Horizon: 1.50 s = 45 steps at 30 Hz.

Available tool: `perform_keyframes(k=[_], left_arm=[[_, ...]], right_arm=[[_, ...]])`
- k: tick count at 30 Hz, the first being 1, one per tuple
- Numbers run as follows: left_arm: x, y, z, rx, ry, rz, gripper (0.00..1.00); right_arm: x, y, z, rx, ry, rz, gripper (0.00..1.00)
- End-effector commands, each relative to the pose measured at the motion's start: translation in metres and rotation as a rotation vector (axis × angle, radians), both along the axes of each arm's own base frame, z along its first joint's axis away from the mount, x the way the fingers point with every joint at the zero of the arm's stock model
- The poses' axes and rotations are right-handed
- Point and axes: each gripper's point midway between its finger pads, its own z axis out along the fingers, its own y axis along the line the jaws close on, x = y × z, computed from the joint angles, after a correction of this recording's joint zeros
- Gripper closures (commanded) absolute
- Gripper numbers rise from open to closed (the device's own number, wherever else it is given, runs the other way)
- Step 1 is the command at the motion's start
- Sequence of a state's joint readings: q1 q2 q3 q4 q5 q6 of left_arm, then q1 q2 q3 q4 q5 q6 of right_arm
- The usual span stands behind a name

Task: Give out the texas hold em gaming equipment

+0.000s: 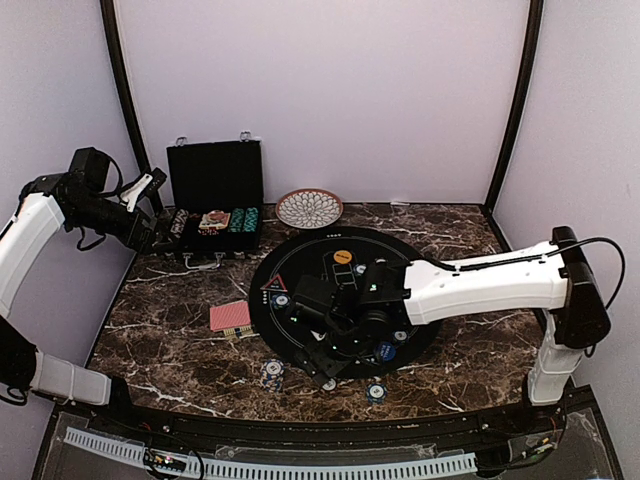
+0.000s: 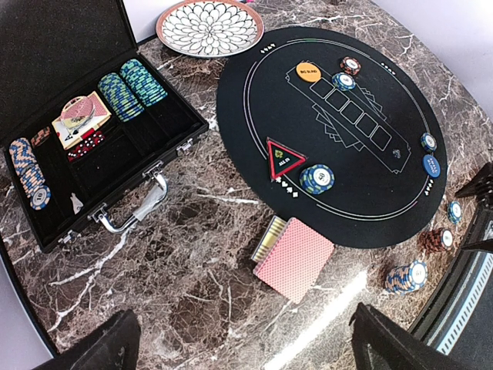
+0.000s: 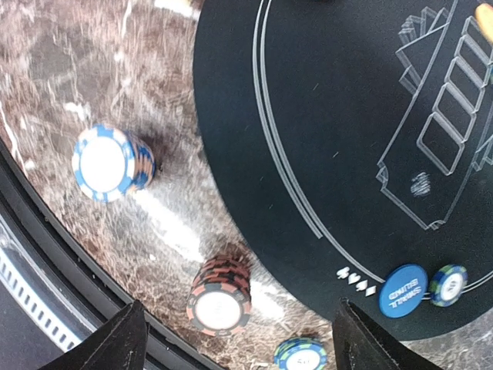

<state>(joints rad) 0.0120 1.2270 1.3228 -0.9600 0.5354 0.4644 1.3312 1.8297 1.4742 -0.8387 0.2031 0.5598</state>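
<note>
A red-backed card deck [image 2: 294, 258] [image 1: 230, 316] lies on the marble just left of the round black mat [image 1: 300, 262]. On the mat are a red triangle marker [image 2: 284, 158], a blue-green chip stack [image 2: 316, 179], an orange disc [image 2: 308, 72] and a blue disc [image 3: 403, 290]. Off the mat's near edge stand a red-black chip stack [image 3: 219, 297], a blue-white stack [image 3: 112, 162] and a blue-green stack [image 3: 300, 354]. My right gripper [image 3: 239, 347] [image 1: 325, 355] hovers open over the red-black stack, apart from it. My left gripper [image 2: 246, 351] [image 1: 150, 215] is open and empty, high at the far left.
An open black case [image 2: 85, 154] with chip rows, cards and dice sits at the back left, its handle toward the deck. A patterned round dish [image 2: 209, 27] stands behind the mat. A black rail [image 3: 46, 254] borders the near table edge.
</note>
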Motion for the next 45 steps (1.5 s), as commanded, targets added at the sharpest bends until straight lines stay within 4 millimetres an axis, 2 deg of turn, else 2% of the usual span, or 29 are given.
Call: perform_keyframes(k=[1, 6, 17, 26, 45], left_arm=[[-0.006, -0.003, 0.007, -0.007, -0.008, -0.019, 0.01], [-0.005, -0.004, 0.006, -0.013, -0.005, -0.021, 0.01], [-0.007, -0.003, 0.006, -0.006, -0.006, -0.02, 0.01], [-0.007, -0.004, 0.007, -0.009, -0.008, -0.021, 0.01], [-0.008, -0.003, 0.007, -0.007, -0.012, -0.019, 0.01]], right_arm=[[-0.025, 0.002, -0.021, -0.048, 0.065, 0.07, 0.16], [-0.03, 0.003, -0.04, -0.085, 0.08, 0.096, 0.15], [-0.029, 0.001, -0.063, -0.132, 0.091, 0.108, 0.19], [-0.026, -0.005, -0.07, -0.137, 0.102, 0.091, 0.29], [-0.022, -0.002, -0.065, -0.132, 0.092, 0.085, 0.51]])
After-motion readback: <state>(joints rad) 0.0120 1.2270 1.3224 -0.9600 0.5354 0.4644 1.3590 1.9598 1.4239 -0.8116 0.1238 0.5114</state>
